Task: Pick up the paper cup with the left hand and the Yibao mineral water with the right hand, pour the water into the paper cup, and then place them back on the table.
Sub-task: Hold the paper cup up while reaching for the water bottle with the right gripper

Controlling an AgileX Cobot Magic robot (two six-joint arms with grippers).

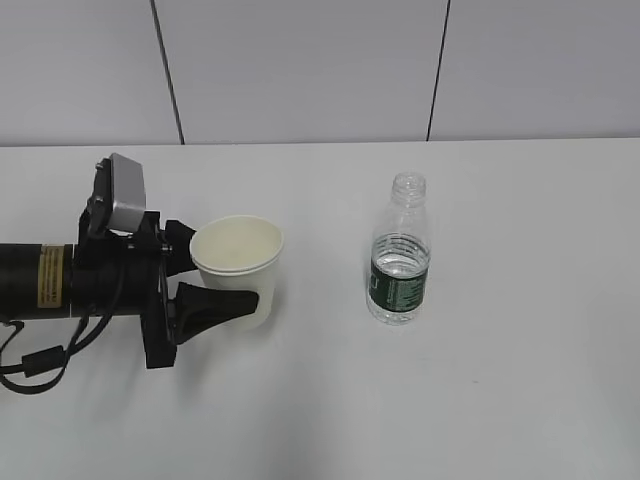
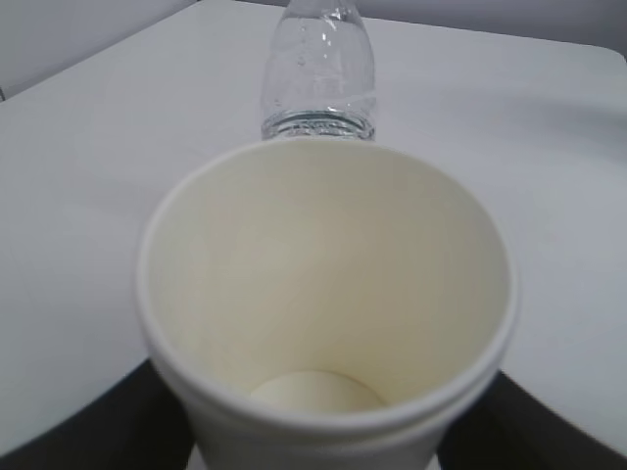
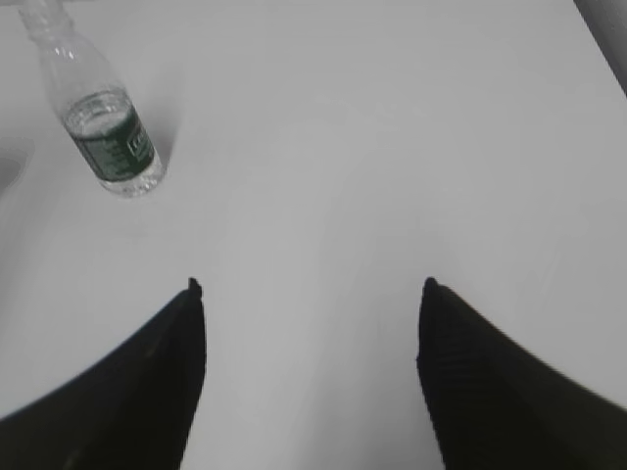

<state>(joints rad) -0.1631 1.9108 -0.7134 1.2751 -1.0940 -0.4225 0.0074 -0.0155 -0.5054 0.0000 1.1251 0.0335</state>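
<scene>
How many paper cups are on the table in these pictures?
1. The paper cup stands left of the Yibao mineral water, between the fingers of the left claw. No other cup shows in any view.

Pale grey panelled wall [image 1: 300, 70] across the top of the exterior frame, evenly lit and ending in a straight horizontal lower edge. Divided into three panels by two thin dark lines: left seam [image 1: 167, 70] left of centre, tilting toward the upper left; right seam [image 1: 438, 70] right of centre, tilting toward the upper right. Seen from the right wrist, dark wedge [image 3: 609, 27] in the upper right corner, too blurred to identify.
</scene>
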